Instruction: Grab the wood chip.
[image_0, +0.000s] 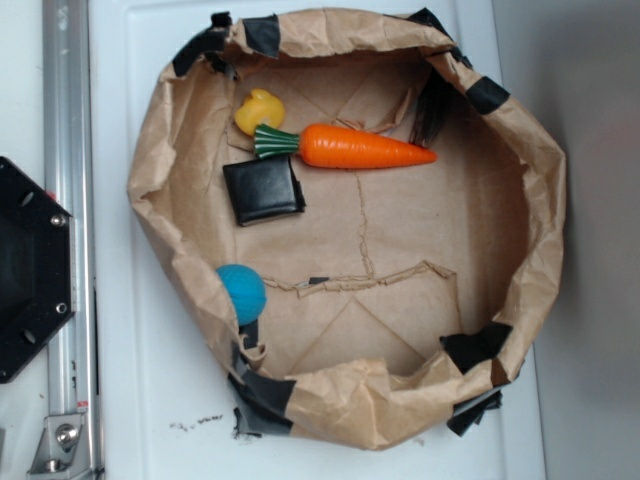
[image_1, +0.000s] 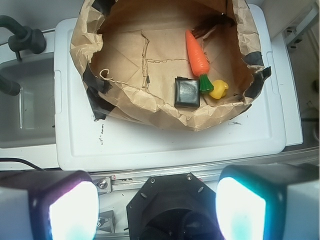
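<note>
Wood chip (image_0: 431, 108) is the target: a thin blackish-brown sliver leaning against the inner wall of the paper basin (image_0: 545, 230), just past the carrot's pointed tip and on the far side of the carrot (image_0: 350, 147) from the gripper. In the wrist view the chip (image_1: 212, 24) shows as dark streaks at the basin's far rim, just beyond the carrot (image_1: 196, 55). The gripper (image_1: 156, 210) sits well apart from all of it, back over the robot's own base, its 2 fingers (image_1: 74, 210) wide apart and holding nothing. So the step in hand looks like the very start of the approach: no reach has been made and the chip is untouched. Around the carrot lie 3 distractors: a yellow duck (image_0: 259, 110) touching or nearly touching its green leafy end, a black pad (image_0: 263, 189) just beside that same end toward the gripper, and a blue ball (image_0: 241, 292) well apart from the carrot by the basin's near wall. Black tape strips (image_0: 262, 34) on the rim share the chip's colour and one sits close to it, so the target could be mistaken. My reading is that the next move calls for carrying the gripper over the near wall and across the carrot without brushing it, then descending beside the far wall with the fingers lined up to straddle the sliver's thin side. The crumpled paper there may crowd 1 finger, and the chip looks light enough to slip or tip.
</note>
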